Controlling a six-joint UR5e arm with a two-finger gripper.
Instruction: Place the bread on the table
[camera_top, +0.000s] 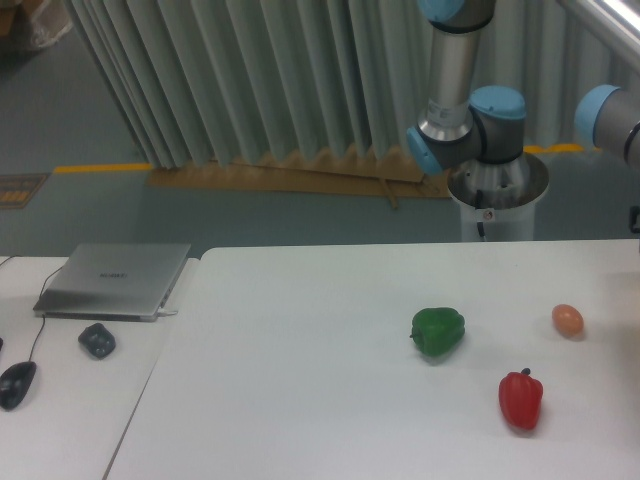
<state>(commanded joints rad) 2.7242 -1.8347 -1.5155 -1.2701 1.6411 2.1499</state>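
A big white table (300, 380) fills the lower part of the picture. On its right side sit three small things: a green pepper (438, 331) near the middle right, a red pepper (521, 399) lower down and further right, and a small round orange ball (568, 319) close to the right edge. They are apart from one another. The bread cannot be seen anywhere in the picture. The robot arm (470, 120) stands behind the table at the upper right, and part of it bends out past the right edge, so its gripper is out of view and how it is set cannot be told. To the left is another white desk (70, 400) with a grey laptop (115, 280), a dark mouse (17, 384) and a small dark lump (97, 341).
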